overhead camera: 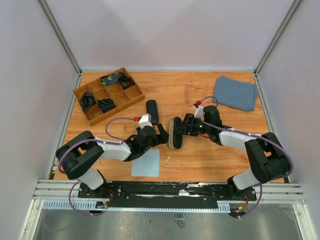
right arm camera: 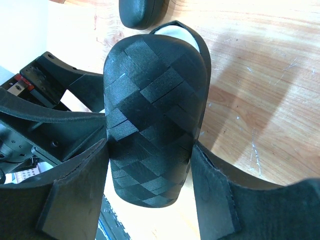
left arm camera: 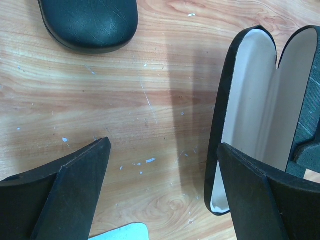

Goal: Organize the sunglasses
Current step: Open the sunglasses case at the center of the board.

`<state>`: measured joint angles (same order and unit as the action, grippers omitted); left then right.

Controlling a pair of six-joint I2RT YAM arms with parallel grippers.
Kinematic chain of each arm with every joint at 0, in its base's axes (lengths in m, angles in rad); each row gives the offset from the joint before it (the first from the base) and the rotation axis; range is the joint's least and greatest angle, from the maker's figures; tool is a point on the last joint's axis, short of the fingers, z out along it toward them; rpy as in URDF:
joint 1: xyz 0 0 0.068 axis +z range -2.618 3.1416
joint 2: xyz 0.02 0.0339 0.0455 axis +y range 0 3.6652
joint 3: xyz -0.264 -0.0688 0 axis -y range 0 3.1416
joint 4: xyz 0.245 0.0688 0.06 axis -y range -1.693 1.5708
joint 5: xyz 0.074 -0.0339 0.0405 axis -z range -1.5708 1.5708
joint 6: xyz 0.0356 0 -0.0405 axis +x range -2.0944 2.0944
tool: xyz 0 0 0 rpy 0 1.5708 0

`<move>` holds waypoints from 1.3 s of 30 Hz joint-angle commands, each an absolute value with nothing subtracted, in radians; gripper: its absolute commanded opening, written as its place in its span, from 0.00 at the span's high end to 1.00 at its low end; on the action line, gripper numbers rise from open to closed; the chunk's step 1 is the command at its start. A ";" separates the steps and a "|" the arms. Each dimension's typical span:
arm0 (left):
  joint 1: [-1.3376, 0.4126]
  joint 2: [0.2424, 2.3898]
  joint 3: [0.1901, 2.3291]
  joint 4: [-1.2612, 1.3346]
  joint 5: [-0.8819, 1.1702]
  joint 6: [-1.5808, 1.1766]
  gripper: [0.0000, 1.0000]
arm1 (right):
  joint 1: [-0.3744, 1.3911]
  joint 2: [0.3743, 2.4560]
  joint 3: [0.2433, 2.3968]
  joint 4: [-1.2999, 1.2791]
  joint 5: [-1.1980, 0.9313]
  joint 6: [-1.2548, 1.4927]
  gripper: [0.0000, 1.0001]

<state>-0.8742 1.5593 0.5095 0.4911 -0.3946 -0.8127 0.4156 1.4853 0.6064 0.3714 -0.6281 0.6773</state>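
Observation:
The pale pinkish translucent sunglasses lie on the wood right of centre at the back. I cannot pick out the black-framed pair. A black woven hard case stands open at the table's middle, its white lining showing. My right gripper is shut on this case, one finger on each side. My left gripper hangs open over bare wood just left of the case, holding nothing. A second, closed black case lies behind it.
A wooden divided tray with dark items in several compartments sits at the back left. A blue folded towel lies at the back right. A light blue square cloth rests near the front edge, below my left gripper.

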 commanded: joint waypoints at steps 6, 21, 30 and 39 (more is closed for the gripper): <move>-0.842 1.603 0.487 0.447 -0.409 -0.785 0.05 | 0.402 1.495 0.638 0.482 -0.765 0.738 0.99; -0.812 1.640 0.495 0.460 -0.371 -0.779 0.05 | 0.374 1.551 0.634 0.567 -0.812 0.806 0.99; -0.807 1.673 0.513 0.456 -0.353 -0.778 0.05 | 0.354 1.570 0.622 0.649 -0.858 0.863 0.99; -0.800 1.694 0.521 0.444 -0.342 -0.777 0.05 | 0.333 1.601 0.607 0.724 -0.895 0.908 0.99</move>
<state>-0.8085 1.6329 0.5346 0.5838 -0.3542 -0.8032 0.3386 1.6085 0.6060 0.5903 -0.7418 0.8383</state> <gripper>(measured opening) 0.946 0.608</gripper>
